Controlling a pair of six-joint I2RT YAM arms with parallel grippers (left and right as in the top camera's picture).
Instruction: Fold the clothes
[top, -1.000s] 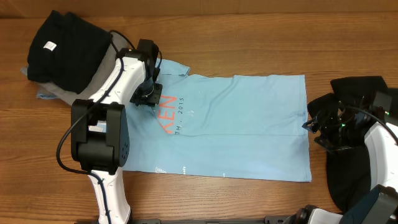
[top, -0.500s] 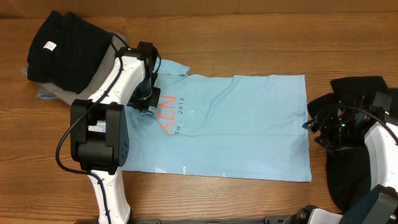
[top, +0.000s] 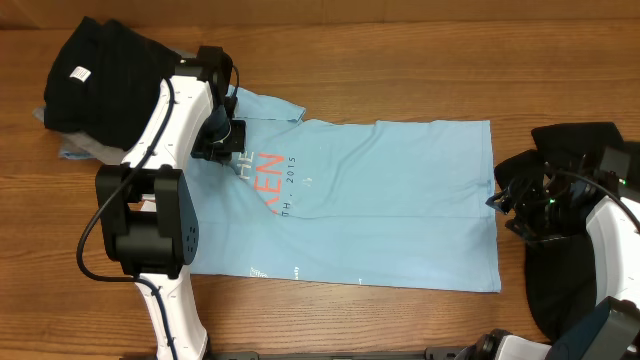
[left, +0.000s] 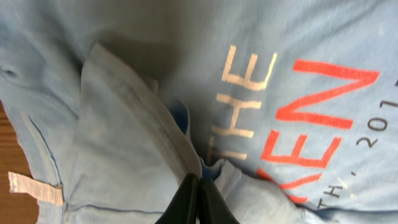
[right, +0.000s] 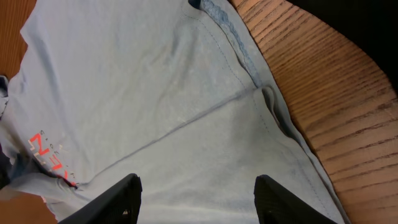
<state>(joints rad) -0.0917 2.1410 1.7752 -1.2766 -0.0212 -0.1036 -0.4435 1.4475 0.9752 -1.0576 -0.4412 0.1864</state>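
1. The left claw (top: 228, 152) is shut tight, with its fingers (left: 186, 198) pinched on a raised fold of the light blue T-shirt (top: 390, 210), just beside the red and white lettering (left: 311, 124).
2. The right claw (right: 198, 196) is held open above the T-shirt's right edge, and nothing is gripped by it.
3. The T-shirt is spread flat on the wooden worktop (top: 400, 60), between a black garment pile (top: 100, 70) and another black garment (top: 565, 290).

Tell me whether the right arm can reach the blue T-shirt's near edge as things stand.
Probably yes. The right gripper hangs open by the right edge of the T-shirt, not far from the near edge, and nothing lies between them.
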